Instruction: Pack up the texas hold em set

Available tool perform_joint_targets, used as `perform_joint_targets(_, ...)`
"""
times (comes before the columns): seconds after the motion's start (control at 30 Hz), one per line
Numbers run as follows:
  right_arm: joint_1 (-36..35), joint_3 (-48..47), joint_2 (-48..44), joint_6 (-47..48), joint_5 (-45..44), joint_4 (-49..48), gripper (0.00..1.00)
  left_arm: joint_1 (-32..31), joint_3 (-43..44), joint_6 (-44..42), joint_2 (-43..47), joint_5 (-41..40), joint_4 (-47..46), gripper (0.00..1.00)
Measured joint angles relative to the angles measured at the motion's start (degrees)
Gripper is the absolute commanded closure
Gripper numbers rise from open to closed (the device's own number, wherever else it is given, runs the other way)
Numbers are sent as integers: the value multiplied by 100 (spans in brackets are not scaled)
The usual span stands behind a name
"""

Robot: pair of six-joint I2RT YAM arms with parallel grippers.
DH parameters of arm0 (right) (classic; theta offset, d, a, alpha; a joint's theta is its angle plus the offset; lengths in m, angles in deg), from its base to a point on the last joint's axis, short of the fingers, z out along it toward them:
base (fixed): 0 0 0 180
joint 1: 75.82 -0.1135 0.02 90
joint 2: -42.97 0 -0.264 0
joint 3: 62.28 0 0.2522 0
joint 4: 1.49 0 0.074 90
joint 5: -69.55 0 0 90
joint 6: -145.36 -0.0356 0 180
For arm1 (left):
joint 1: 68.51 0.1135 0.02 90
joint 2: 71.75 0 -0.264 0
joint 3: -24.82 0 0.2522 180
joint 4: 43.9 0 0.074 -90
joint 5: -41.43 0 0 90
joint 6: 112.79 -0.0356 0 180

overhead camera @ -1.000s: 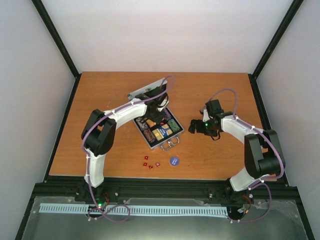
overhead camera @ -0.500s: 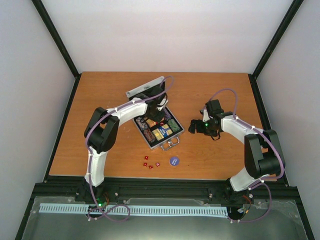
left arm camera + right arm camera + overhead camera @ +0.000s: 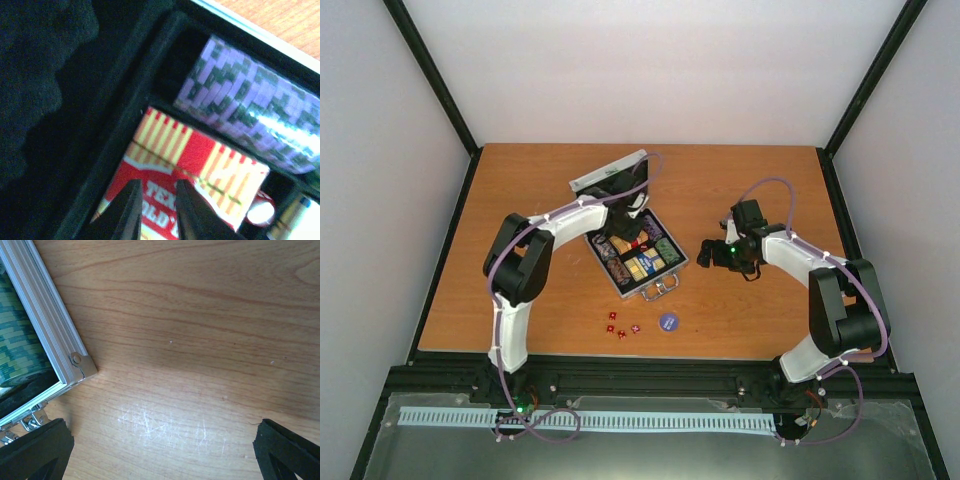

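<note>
My left pincer [image 3: 155, 212] hangs narrow, empty, over the red-orange card box [image 3: 200, 170] seated in the silver aluminium case [image 3: 638, 256]. Risk: dragging the box or the purple chip stack [image 3: 245, 110] out. Right pincer [image 3: 160, 450] wide beside the case. Red dice [image 3: 620, 327] and blue-purple disc [image 3: 668, 321] lie loose near the case's handle.

The left gripper [image 3: 632, 203] has moved back toward the lid [image 3: 608, 172], uncovering the card box [image 3: 638, 240].
</note>
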Motion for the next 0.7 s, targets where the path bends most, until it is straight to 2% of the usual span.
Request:
perform_joint_targets(0.1,0,0,0,0,2,-2,0,13,-146,-33,210,166,120,53)
perform_joint_targets(0.2,0,0,0,0,7,-2,0,7,-254,-120,459,361,286,47)
perform_joint_targets(0.5,0,0,0,-2,11,-22,0,7,-400,-431,822,476,474,52)
perform_joint_targets(0.7,0,0,0,-2,13,-22,0,7,-542,-579,815,474,588,51)
